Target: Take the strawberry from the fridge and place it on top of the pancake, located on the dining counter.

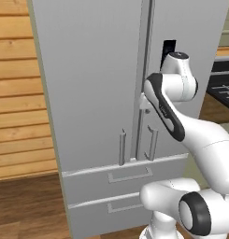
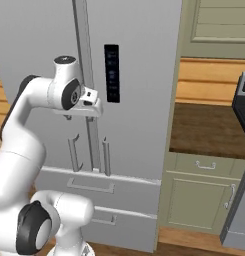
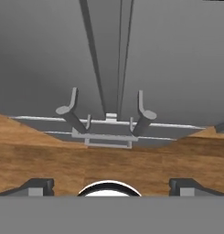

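Spread wide and empty, the gripper [image 3: 109, 185] is held close before the shut fridge [image 1: 97, 84], whose two bar handles [image 3: 106, 114] are seen just ahead of it.

Green cabinet [image 2: 194, 197], dark stove [image 2: 241, 165], plank wall [image 1: 20, 93].

no words or numbers can be read anywhere. the fridge [image 2: 139, 75] has a small black panel [image 2: 112, 73] on its right door, near the door's inner edge. it has faint little marks on it, but they are too small and blurry to read.
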Robot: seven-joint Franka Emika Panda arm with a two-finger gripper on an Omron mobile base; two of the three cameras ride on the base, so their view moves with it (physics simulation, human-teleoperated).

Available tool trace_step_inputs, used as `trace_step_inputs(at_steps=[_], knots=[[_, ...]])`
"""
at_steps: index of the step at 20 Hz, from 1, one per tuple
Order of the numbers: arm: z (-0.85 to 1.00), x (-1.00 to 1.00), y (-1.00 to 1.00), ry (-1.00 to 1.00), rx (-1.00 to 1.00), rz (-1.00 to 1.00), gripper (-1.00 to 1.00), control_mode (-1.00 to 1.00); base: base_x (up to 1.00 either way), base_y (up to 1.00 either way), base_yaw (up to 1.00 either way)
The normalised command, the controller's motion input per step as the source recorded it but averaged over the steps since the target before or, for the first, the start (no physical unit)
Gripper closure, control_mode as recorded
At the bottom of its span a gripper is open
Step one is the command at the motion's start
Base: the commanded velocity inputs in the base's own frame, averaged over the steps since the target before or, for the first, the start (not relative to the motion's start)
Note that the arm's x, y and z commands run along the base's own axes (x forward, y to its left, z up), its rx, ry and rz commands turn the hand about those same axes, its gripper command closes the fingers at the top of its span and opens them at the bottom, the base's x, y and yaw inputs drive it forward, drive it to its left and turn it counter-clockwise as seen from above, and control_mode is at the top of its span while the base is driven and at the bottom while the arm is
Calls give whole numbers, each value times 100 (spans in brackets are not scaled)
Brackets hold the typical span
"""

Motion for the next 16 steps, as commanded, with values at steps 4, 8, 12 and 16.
trace_step_inputs(at_steps=[4, 8, 12, 16], knots=[[-72, 11, -51, -14, 1, 1, -100, -100, 0, 0, 0], [-61, 48, -3, 2, -8, 0, -100, -100, 0, 0, 0], [-31, 86, 4, 0, -3, 0, -100, -100, 0, 0, 0], [-52, 85, -36, 0, 0, 0, -100, -100, 0, 0, 0]])
